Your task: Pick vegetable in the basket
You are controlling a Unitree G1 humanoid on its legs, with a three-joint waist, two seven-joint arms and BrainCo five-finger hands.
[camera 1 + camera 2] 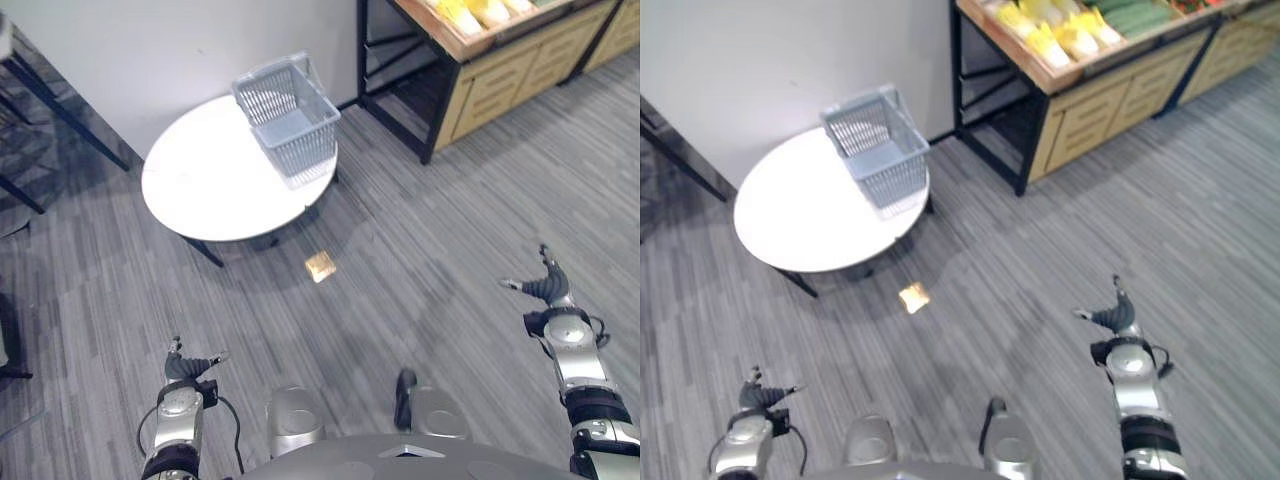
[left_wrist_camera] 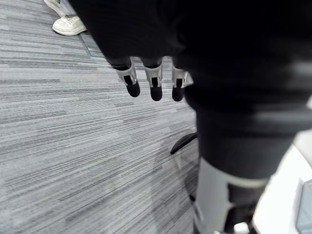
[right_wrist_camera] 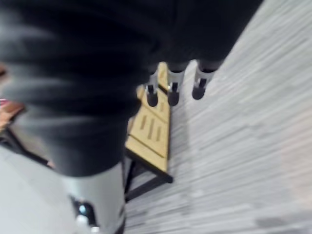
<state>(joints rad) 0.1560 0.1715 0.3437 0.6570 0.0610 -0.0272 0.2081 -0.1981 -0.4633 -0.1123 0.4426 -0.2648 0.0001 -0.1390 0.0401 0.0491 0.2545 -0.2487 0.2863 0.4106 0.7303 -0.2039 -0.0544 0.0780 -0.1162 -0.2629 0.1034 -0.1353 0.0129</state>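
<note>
A grey wire basket [image 1: 290, 115] stands empty at the far edge of a round white table [image 1: 210, 190], ahead and to my left. Yellow and green vegetables [image 1: 1060, 30] lie in a wooden produce stand [image 1: 520, 60] at the far right. My left hand [image 1: 187, 365] hangs low at the lower left over the carpet, fingers [image 2: 153, 84] straight and holding nothing. My right hand [image 1: 548, 286] is out at the right, fingers [image 3: 170, 90] straight and empty, well short of the stand [image 3: 151, 131].
Grey striped carpet lies between me and the table. A small tan patch [image 1: 321, 266] lies on the floor near the table's front. A dark-framed table leg [image 1: 40, 95] stands at the far left. A person's white shoe [image 2: 68, 24] shows behind my left hand.
</note>
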